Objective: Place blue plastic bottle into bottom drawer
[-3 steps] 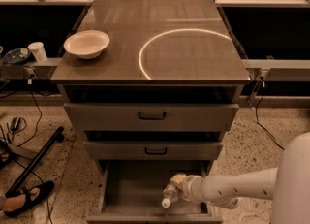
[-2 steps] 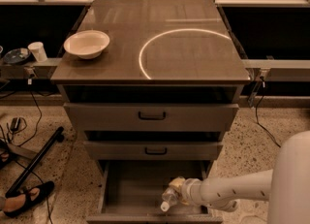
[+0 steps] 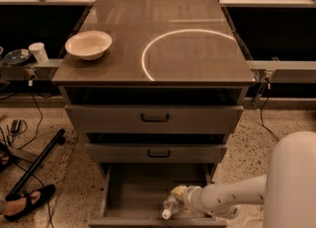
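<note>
cabinet with bottom drawer (image 3: 138,192) pulled open, gripper (image 3: 179,195) inside it.
a grey-brown cabinet (image 3: 197,64) carries a bright ring of light on its top; its two upper drawers are shut. the white robot arm (image 3: 232,195) reaches in from the near right, over the bottom drawer's right half. a white bowl (image 3: 88,44) sits on the far left of the top. the gripper is closed around the blue plastic bottle (image 3: 170,206), which is tilted in the drawer's near right part, its white cap (image 3: 166,214) pointing down-left by the front wall.
</note>
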Robot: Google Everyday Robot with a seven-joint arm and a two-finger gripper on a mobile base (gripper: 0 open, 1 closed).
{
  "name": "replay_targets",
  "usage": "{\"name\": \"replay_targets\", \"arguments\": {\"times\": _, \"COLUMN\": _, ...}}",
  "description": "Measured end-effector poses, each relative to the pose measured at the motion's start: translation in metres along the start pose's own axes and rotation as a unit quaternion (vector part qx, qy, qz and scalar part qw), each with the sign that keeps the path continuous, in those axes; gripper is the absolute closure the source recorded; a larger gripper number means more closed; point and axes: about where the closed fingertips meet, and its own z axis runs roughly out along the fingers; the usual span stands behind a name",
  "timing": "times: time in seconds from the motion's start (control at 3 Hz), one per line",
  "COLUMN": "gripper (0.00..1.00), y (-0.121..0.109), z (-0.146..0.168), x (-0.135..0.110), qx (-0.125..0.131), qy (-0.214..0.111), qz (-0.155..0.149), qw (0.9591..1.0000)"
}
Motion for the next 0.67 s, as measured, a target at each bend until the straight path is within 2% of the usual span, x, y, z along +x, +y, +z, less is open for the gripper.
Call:
{"name": "replay_targets", "arguments": {"times": 0.33, "gripper": 1.00, "y": 0.004, "z": 0.016, "x": -0.013, "qx": -0.009, "qy": -0.001, "qz": 0.019, "qw": 0.9998}}
{"name": "replay_targets", "arguments": {"times": 0.67, "gripper": 1.00, "y": 0.003, "z": 0.046, "x": -0.036, "qx": -0.001, "qy": -0.004, "qz": 0.049, "qw": 0.9988}}
